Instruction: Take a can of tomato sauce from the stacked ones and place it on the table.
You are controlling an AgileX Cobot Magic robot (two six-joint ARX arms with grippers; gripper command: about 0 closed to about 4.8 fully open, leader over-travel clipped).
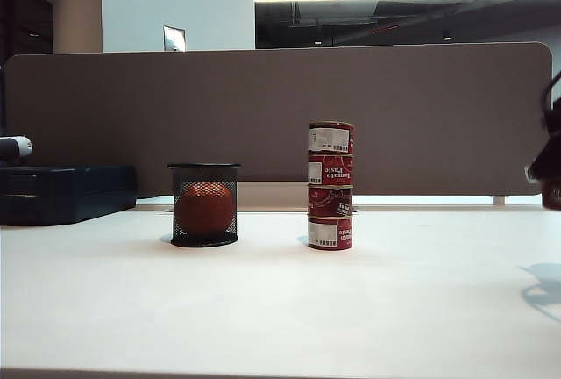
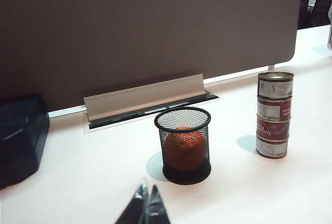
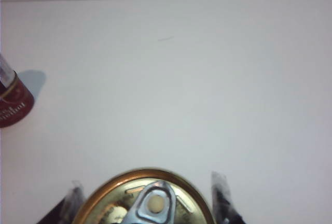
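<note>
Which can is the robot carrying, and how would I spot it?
Start at the brown divider panel, then go to the far right edge of the white table. There the right gripper holds a can of tomato sauce above the tabletop. Unlike the four stacked ones, it is alone, gold pull-tab lid up.

Dark-red stacked cans (image 1: 330,185), black mesh cup (image 1: 203,204)

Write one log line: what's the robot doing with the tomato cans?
right claw: shut on can of tomato sauce, above table | left claw: shut, idle | stack: four cans
</note>
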